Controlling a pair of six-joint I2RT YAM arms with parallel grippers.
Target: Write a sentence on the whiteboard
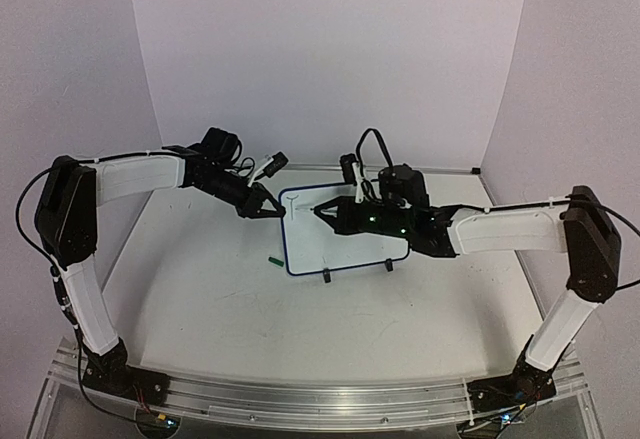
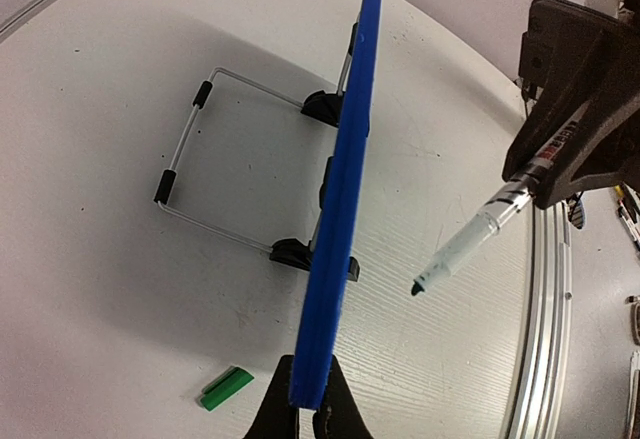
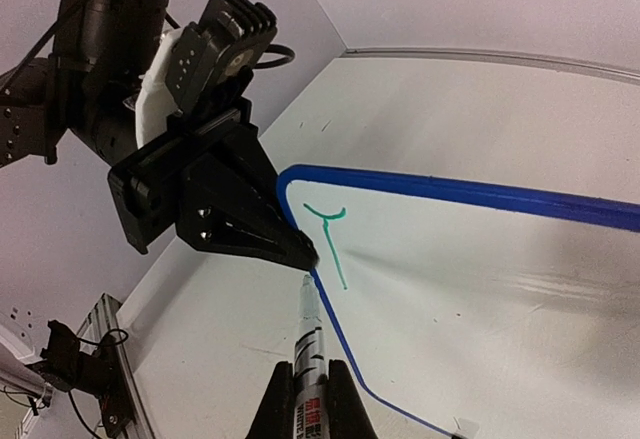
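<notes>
Barely begun, judging by the board. Just 1 green mark [image 3: 330, 237] on the whiteboard [image 3: 480, 289]: a short curved bar over a slanting stem, probably the opening letter of the sentence, up in the board's top left corner. No other writing anywhere on the white face.

Stands upright on black wire feet [image 2: 200, 159] around the middle of the tabletop [image 1: 200, 319], a little toward the far edge and well apart from both side edges.

Left gripper [image 3: 303, 249] pinched together on the board's left rim close to that top corner, blue border caught between the fingers, apparently bracing the board against the push of writing. Right gripper [image 3: 308, 404] clamped on a marker [image 3: 308, 344], barrel gripped between the fingers and aimed at the board. Tip just beside the left border and below the mark in the right wrist view; seen edge-on from the left wrist camera, apart from the face and not touching it. Looks like a pause between strokes rather than a stroke under way.

Green cap [image 2: 224, 387] lying loose on the tabletop, near the board's left foot on the side away from the arm bases.

Done: board gripped and steadied, marker uncapped and in hand, 1 letter down. Left, by this reckoning: nearly all of it, meaning the remainder of the first word and every word after, with plenty of bare board to the right and below. Needs the tip brought back onto the face just right of the mark, with the left grip kept firm against tipping.
</notes>
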